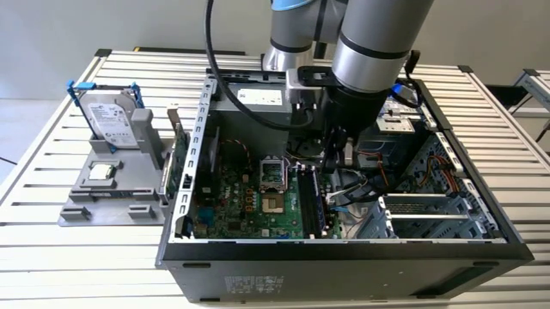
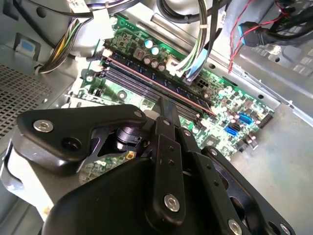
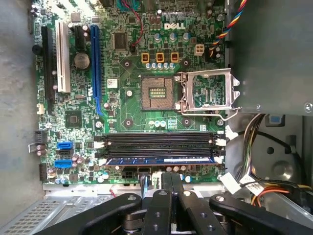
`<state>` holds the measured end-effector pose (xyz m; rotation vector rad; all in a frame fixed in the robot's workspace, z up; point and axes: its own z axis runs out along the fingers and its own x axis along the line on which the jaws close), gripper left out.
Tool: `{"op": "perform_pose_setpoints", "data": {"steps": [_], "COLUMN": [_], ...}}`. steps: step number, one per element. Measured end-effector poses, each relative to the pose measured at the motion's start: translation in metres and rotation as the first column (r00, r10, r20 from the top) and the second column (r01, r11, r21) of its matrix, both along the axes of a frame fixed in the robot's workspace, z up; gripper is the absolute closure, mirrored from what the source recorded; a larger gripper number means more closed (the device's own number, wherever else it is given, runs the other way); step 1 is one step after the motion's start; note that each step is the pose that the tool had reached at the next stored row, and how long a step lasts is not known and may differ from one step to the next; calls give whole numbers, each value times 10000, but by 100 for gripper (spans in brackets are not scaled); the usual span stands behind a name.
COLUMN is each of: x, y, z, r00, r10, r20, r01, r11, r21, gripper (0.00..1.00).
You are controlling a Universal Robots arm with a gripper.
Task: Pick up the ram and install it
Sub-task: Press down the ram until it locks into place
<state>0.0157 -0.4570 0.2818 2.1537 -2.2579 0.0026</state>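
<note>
The ram (image 3: pixel 161 160) is a long dark blue stick with pale labels. It lies in the outermost of the black memory slots (image 3: pixel 159 144) on the green motherboard (image 3: pixel 127 112), between white end clips. My gripper (image 3: pixel 171 178) hangs just above that side of the board, its black fingers (image 3: pixel 164 196) shut together with nothing between them. In the second wrist view the gripper's (image 2: pixel 164 105) tip points at the memory slots (image 2: pixel 146 81). In the exterior view the gripper (image 1: pixel 338 161) reaches down into the open computer case (image 1: pixel 344 248).
The CPU socket (image 3: pixel 159 92) stands open with its metal frame (image 3: pixel 208 93) flipped aside. Cable bundles (image 3: pixel 254 181) crowd the case beside the slots. Outside the case, a hard drive (image 1: pixel 112 122) and a green expansion card (image 1: pixel 180 167) stand on a grey holder (image 1: pixel 107 206).
</note>
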Motion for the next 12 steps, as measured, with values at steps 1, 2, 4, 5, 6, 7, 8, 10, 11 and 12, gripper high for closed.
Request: {"op": "perform_pose_setpoints", "data": {"steps": [1,2,4,5,6,7,8,10,11,12], "x": [0,0,0,0,0,0,0,0,0,0], "y": [0,0,0,0,0,0,0,0,0,0], "z": [15,29,51,60,68,76,85,99,107,117], "r00": [10000,10000,10000,10000,10000,10000,10000,10000,10000,10000], "r10": [0,0,0,0,0,0,0,0,0,0], "r20": [0,1,0,0,0,0,0,1,0,0], "r01": [0,0,0,0,0,0,0,0,0,0], "r11": [10000,10000,10000,10000,10000,10000,10000,10000,10000,10000], "r21": [0,2,1,1,1,0,-1,1,1,1], "gripper": [100,100,100,100,100,100,100,100,100,100]}}
